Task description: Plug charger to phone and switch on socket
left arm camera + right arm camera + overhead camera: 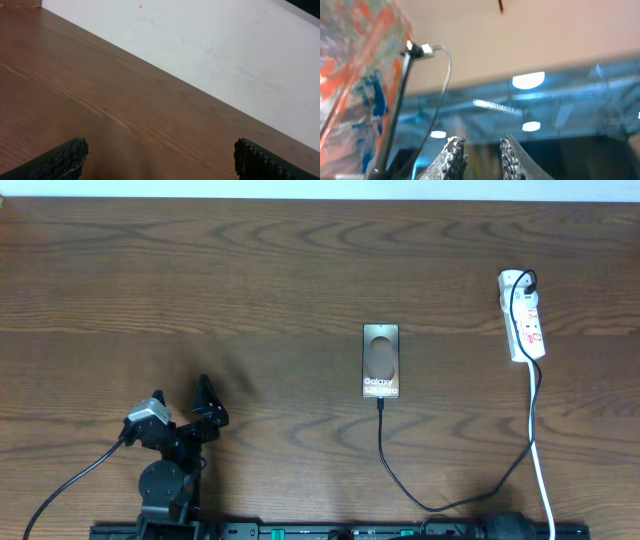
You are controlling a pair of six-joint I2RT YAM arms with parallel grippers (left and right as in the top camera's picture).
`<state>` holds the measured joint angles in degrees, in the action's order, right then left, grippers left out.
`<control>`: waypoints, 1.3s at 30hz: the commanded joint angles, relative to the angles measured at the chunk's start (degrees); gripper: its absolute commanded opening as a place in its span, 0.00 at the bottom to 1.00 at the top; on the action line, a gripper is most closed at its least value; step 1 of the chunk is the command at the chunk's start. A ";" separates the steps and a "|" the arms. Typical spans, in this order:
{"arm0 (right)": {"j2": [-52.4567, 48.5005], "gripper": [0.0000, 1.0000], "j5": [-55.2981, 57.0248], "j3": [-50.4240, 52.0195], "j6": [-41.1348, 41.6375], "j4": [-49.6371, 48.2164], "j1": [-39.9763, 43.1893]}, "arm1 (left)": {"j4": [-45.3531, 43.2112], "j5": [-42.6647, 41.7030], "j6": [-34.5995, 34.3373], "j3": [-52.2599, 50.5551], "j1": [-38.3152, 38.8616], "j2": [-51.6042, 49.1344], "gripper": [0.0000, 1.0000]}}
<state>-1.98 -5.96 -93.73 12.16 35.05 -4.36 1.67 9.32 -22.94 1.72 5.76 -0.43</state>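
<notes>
Lying flat near the middle of the brown wooden table (200, 280), the Galaxy phone (380, 361) had its lettered end pointing toward the robot. The small tip of the charger (397, 478) met that end, and it looked pushed in. From there the thin black cable ran down toward the near edge, bent to the right and climbed up to the socket (524, 330), a white power strip far off on the right side, well apart from the phone. The charger's black plug (523, 282) sat in the far end of the strip. Small red marks showed on the strip (too small to tell if a switch was on or off). A white cord (541, 475) ran from the strip down to the near edge. The left gripper (160, 160) was at the near left, well away from the phone, with its fingers (67, 157) spread wide and nothing between them. The right gripper (480, 152) pointed up at blurry ceiling lights (528, 80). Its fingers (452, 156) were close together with only a small gap, and they held nothing.
</notes>
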 commanded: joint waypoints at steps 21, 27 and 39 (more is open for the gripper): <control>1.49 0.99 10.75 25.70 0.79 3.56 -0.28 | 1.49 0.11 -0.28 -1.49 -0.22 0.09 0.95; 1.49 0.99 10.80 44.50 14.51 0.44 -0.28 | 1.49 0.11 -0.28 -1.49 -0.22 0.09 0.95; 1.49 0.99 11.58 79.19 15.50 -23.91 -0.31 | 1.49 0.11 -0.28 -1.49 -0.22 0.09 0.95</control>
<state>-0.95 4.97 -19.86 26.55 16.32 -4.36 1.69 9.26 -22.94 1.72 5.76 -0.49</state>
